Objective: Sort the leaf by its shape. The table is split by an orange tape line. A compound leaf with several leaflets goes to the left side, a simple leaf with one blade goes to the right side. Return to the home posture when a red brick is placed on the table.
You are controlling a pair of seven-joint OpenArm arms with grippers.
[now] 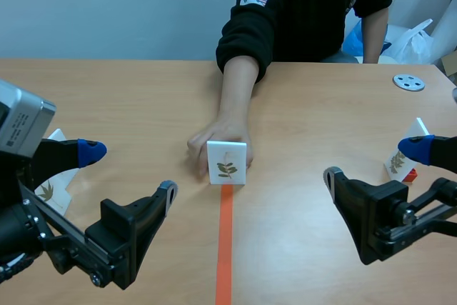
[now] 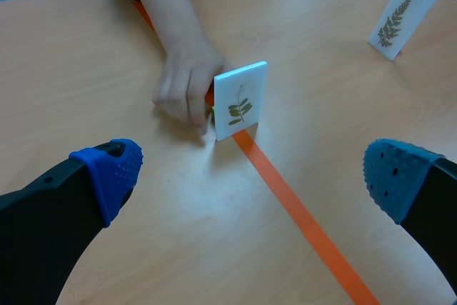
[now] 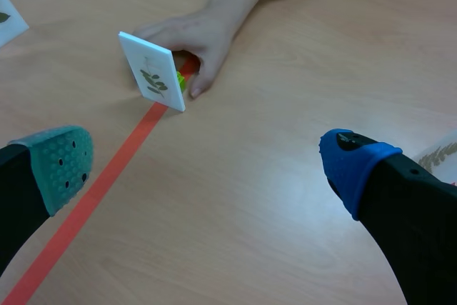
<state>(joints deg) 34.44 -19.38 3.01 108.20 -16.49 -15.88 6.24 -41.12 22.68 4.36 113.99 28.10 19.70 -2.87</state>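
Leaf card point(image 1: 227, 163): upright at the far end of the orange tape line point(image 1: 224, 248), facing the robot, apparently set there to be read. Its sprig shows several leaflets, so it likely goes left.
Person's hand point(image 1: 214, 141): behind the card, touching it, seemingly steadying it.
Left hand point(image 2: 253, 176): fingers spread wide, empty, short of the card.
Right hand point(image 3: 208, 162): likewise spread, holding nothing.
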